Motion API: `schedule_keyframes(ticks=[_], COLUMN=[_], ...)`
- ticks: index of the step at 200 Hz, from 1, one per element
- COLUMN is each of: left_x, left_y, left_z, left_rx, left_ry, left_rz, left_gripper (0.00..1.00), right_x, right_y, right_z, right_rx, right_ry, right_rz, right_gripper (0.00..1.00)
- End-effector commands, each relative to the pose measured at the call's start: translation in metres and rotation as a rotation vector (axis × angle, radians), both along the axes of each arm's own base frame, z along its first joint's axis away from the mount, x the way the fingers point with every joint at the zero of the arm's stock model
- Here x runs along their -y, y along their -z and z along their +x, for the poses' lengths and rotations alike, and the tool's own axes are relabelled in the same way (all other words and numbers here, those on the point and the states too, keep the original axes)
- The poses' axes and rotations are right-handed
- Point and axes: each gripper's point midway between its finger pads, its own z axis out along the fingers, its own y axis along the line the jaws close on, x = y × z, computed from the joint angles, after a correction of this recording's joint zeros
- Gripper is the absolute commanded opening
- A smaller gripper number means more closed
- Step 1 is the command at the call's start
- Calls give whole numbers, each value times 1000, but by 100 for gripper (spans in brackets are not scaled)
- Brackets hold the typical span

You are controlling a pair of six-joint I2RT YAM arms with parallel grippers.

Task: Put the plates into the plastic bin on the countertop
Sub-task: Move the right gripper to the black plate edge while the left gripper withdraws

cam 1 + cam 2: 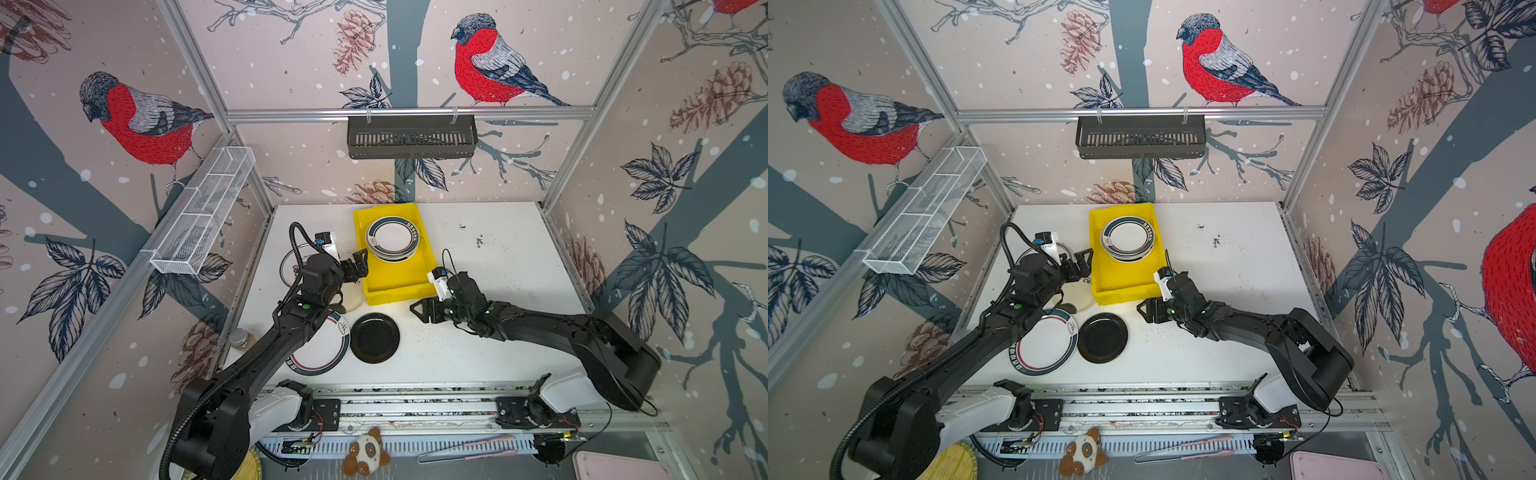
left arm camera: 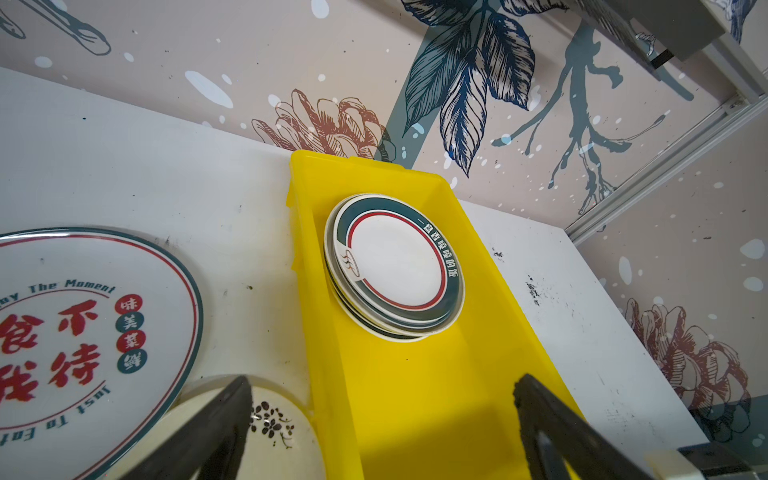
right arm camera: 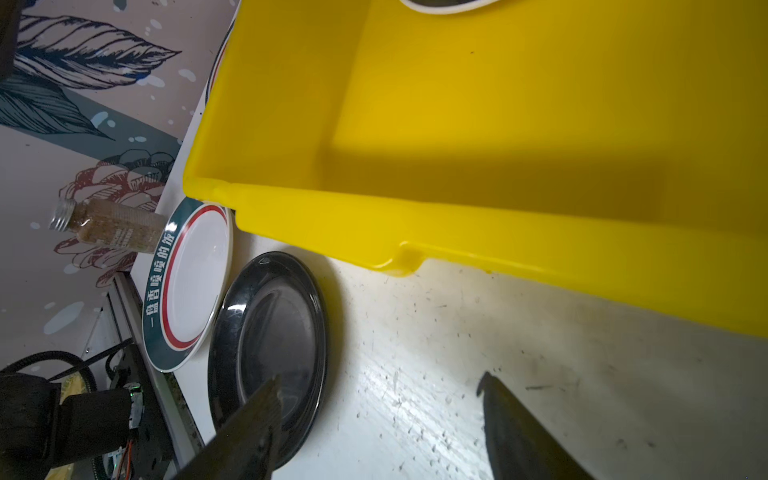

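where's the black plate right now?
In both top views the black plate lies on the countertop just in front of the yellow bin, between the teal-rimmed plate and the right gripper.

Yellow bin (image 2: pixel 300 232); cream, apparently floral plate (image 2: pixel 286 444)

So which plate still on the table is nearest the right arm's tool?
The glossy black plate: the only dark one, it lies just beside the right tool, while the teal-banded white plate next to it lies farther off.

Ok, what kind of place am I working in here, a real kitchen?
Probably a staged robot test cell, not a kitchen: aluminium frame, bird-print wall panels, and a mounting rail along the front of the white countertop.
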Motion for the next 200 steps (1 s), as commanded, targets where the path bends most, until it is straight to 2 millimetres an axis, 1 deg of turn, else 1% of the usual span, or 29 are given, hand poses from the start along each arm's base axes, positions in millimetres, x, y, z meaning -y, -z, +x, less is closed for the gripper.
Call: schedule_keyframes(ticks=[1,28,53,85,112,130,170,200], left_x=[-1,2,1,1,1,-1,-5,-9], left_y=[-16,-14,-15,-14,-12,-12,-14,-14], left_z=[4,5,6,8,8,8,6,5], left_rx=[63,55,60,57,53,54,54,55], left_ry=[-17,-8,-11,-12,-9,-14,-20,-29], left_rz=[-46,-51,-54,-50,-50,-50,-40,-39], left_gripper=[98,98,98,98,98,98,98,98], right_x=[-8,-21,-32,-46,-55,-57,-63,-66], right_y=[7,18,23,26,31,37,37,42], right_z=[-5,-16,-25,-37,-42,-44,-49,-54], right_rx=[20,0,-13,-13,-22,-39,-48,-64], right_ry=[-66,-143,-207,-287,-328,-336,-367,-393], right_rz=[-47,-72,-85,-99,-112,-127,-121,-128], right_gripper=[70,53,44,41,39,38,37,30])
